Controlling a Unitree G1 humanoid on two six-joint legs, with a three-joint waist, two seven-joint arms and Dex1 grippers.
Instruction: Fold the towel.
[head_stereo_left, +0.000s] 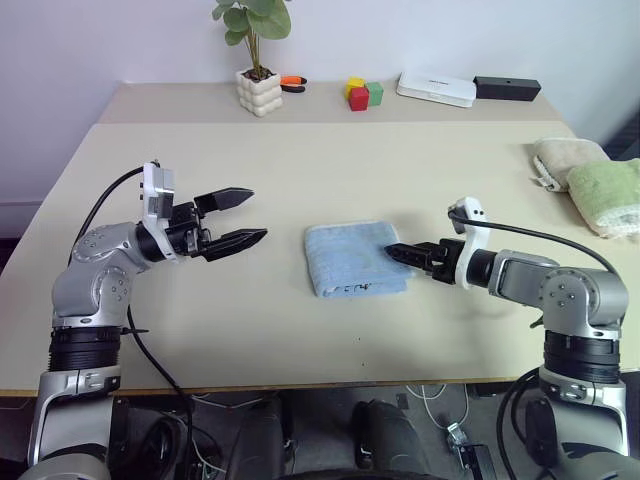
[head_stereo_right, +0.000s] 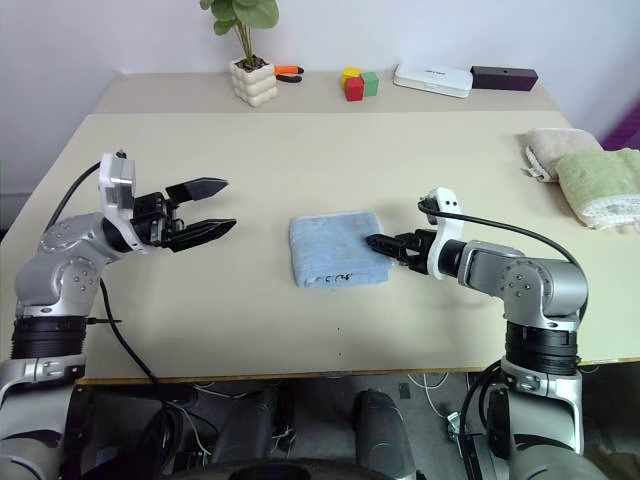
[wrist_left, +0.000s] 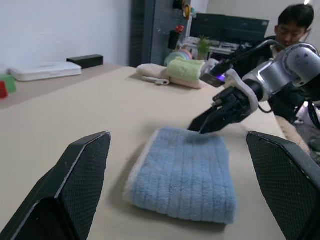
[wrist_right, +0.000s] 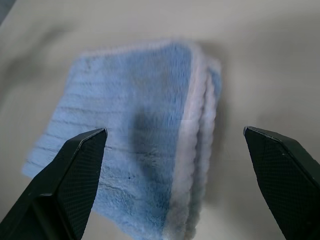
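The towel (head_stereo_left: 355, 260) is light blue and lies folded into a small thick rectangle in the middle of the table, with a small dark mark near its front edge. My left gripper (head_stereo_left: 258, 213) hovers to the left of the towel, well apart from it, pointing toward it. It is open and holds nothing. My right gripper (head_stereo_left: 395, 252) is at the towel's right edge, tips low over the cloth. In the right wrist view its fingers (wrist_right: 75, 165) stand wide apart over the towel (wrist_right: 140, 140), whose whitish layered hem shows, and nothing is between them.
A beige folded towel (head_stereo_left: 565, 155) and a green folded towel (head_stereo_left: 610, 195) lie at the table's right edge. Along the back stand a potted plant (head_stereo_left: 258, 90), coloured blocks (head_stereo_left: 362, 93), a white box (head_stereo_left: 436, 88) and a black box (head_stereo_left: 507, 87). A person (wrist_left: 295, 20) sits beyond the right side.
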